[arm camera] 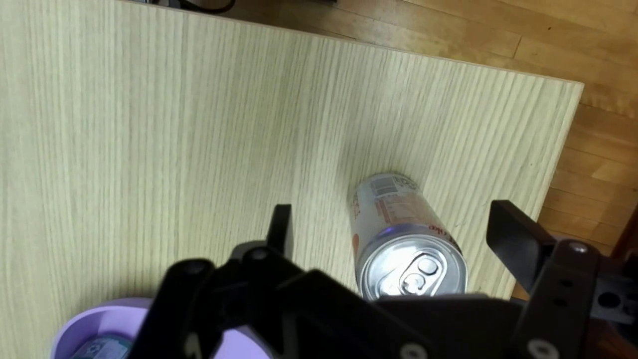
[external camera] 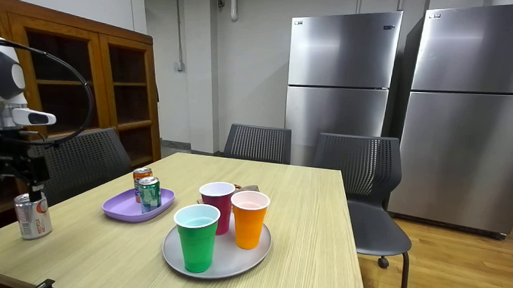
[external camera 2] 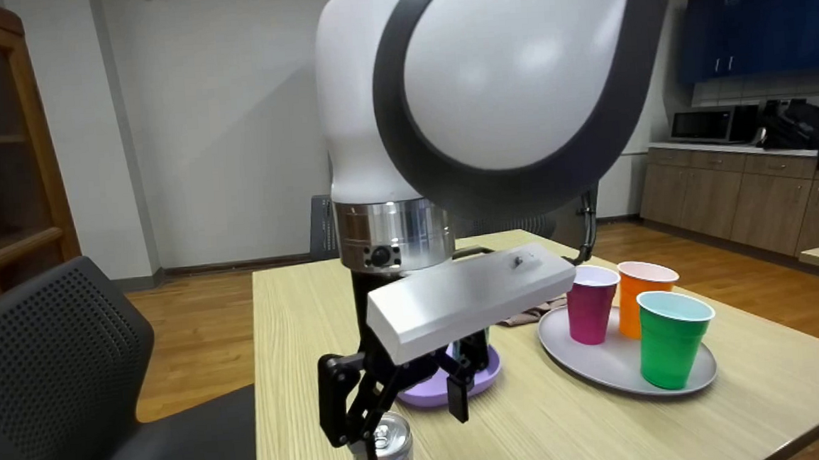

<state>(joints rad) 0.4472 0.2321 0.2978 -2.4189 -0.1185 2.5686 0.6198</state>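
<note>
My gripper point(arm camera: 391, 219) has its fingers point(arm camera: 516, 237) spread wide. Silver can point(arm camera: 411, 264) stands upright on table point(arm camera: 199, 124), between them in my wrist view, closer to one than the other; purple tray point(arm camera: 117, 319) nearby.

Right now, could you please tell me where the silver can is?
In the wrist view, the silver can stands on the table right of centre, framed by the open gripper, with the purple tray at lower left.

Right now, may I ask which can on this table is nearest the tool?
The silver can, outside the tray that holds the orange can and green can.
</note>
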